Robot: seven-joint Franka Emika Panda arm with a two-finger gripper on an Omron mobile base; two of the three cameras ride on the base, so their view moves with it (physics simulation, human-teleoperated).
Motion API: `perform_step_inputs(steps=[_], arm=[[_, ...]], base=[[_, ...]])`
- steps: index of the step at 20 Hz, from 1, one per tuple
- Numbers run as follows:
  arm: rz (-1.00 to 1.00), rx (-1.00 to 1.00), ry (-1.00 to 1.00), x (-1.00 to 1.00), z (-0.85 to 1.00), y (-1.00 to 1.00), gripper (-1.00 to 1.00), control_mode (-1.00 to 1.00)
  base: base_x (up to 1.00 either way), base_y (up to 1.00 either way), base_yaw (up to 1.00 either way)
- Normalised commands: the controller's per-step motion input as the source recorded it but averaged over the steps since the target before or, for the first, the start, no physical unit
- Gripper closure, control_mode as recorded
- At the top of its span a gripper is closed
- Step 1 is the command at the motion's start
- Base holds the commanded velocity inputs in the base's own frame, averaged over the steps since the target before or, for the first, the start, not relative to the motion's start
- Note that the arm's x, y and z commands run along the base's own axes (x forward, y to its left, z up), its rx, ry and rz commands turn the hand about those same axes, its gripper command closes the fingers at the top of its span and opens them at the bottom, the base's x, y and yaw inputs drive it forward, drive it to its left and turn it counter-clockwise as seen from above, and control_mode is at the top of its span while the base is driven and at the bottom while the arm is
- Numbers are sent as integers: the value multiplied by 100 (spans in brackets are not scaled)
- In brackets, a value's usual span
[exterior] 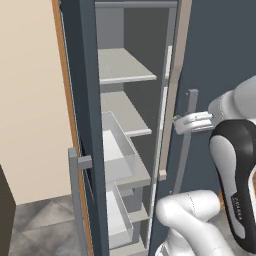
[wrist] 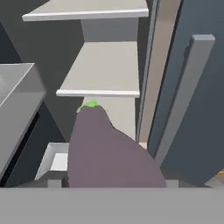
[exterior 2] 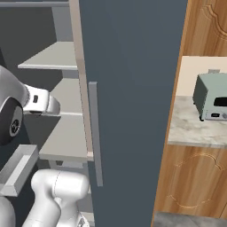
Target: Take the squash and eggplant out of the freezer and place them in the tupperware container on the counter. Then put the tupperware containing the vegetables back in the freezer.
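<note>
Freezer (exterior: 90, 100) door stands open; the shelves (exterior: 122, 67) in view are bare, and the pale drawers (exterior: 120, 150) at 6 o'clock show no contents. Gripper (wrist: 111, 183) is clamped on the eggplant (wrist: 109, 153), jaws wide around it, held just outside the shelves beside the door handle (wrist: 186, 96). Toaster oven (exterior 2: 212, 97) sits on the counter (exterior 2: 190, 128) at 3 o'clock.

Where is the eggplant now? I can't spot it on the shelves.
In the hand view, the eggplant sits right at the hand, bottom centre, in front of the freezer's grey shelves and left of the door handle.
</note>
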Motion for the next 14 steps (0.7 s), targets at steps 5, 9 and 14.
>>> perform_step_inputs(steps=[5, 9, 14], arm=[[-5, -1, 13, -28, -64, -24, 100, -100], [-1, 0, 2, -6, -10, -2, 100, 100], [0, 0, 0, 0, 0, 0, 100, 100]], base=[[0, 0, 0], [-47, -34, -5], [-63, -100, -10]])
